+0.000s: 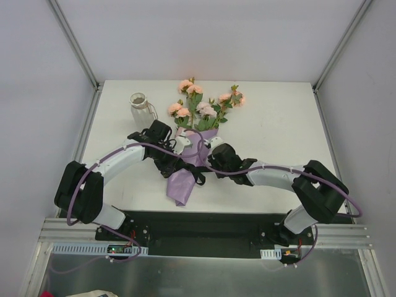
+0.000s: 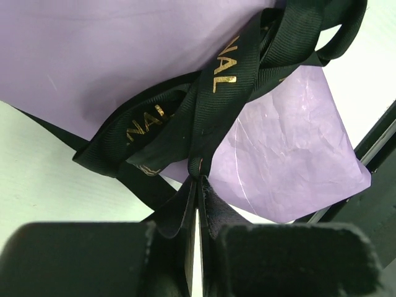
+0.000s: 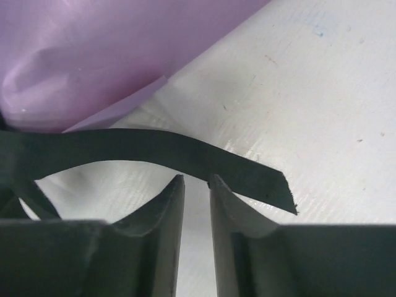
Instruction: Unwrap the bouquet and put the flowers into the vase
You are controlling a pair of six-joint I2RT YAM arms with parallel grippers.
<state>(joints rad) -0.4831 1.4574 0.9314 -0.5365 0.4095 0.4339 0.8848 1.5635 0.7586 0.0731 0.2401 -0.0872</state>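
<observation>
One hold on ribbon [image 2: 216, 105]: clenched on it with left jaws, open at its loose end with right jaws, no grip there yet. Once both grip, pull apart slowly, keeping bouquet [image 1: 182, 179] flat on worktop [image 1: 278, 111] near vase [image 1: 140, 106].

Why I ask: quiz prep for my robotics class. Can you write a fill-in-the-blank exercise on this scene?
1. The left hand is ____ on the black ribbon.
2. In the top view, the vase stands to the ____ of the flowers.
3. The lettering printed on the black ribbon is ____ in colour.
Missing words: shut; left; gold.
</observation>
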